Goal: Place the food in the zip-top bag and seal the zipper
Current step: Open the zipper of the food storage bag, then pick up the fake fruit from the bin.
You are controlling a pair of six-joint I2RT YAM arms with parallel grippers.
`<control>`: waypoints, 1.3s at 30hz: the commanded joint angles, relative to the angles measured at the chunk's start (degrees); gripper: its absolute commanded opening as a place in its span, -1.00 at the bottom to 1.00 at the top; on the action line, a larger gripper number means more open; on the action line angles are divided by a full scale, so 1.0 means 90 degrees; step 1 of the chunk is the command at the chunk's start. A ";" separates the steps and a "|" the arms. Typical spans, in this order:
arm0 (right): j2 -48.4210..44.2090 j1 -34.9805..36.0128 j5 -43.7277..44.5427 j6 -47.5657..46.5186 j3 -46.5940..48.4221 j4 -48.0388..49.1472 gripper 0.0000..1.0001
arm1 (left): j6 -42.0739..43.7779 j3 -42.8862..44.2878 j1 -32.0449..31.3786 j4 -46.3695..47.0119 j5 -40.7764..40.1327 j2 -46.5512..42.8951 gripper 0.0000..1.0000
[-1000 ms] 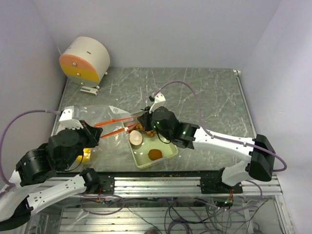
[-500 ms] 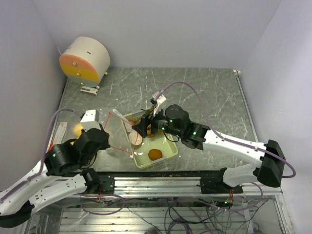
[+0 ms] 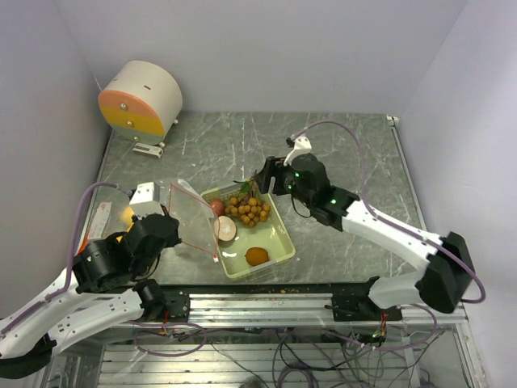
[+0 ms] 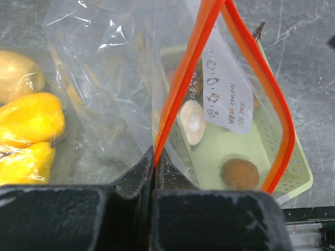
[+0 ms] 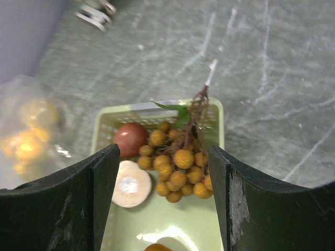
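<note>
My right jaws have backed off the bag [image 4: 104, 78], wide open and empty, above the berries [image 5: 178, 167] in the tray [image 5: 215, 120] at centre frame; left jaws clamp the bag's rim, so berries probably go next

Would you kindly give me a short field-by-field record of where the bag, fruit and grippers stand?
Left gripper: shut on orange zipper of zip-top bag, mouth open
Right gripper: open, above berry bunch
Tray: berry bunch, apple, orange fruit, pale round piece
Bag contents: yellow fruits, apparently inside
</note>
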 commanded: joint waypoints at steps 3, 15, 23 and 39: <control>0.0989 -0.0142 0.0087 0.0149 0.0468 -0.0437 0.33 | -0.0049 0.0174 0.0016 -0.0078 -0.0217 -0.0046 -0.86; 0.2679 -0.0234 0.0280 -0.0175 0.1196 -0.0065 0.33 | -0.0005 0.0070 0.0018 -0.0022 -0.0091 -0.0279 -0.86; 0.3303 -0.0239 -0.0113 0.0016 0.1348 0.0145 0.27 | -0.0045 0.0177 0.0020 -0.0191 -0.0091 -0.0394 -0.86; 0.4153 0.0183 0.1172 -0.0110 0.1532 0.0239 -0.60 | -0.0032 0.0168 0.0017 -0.0219 -0.0074 -0.0420 -0.86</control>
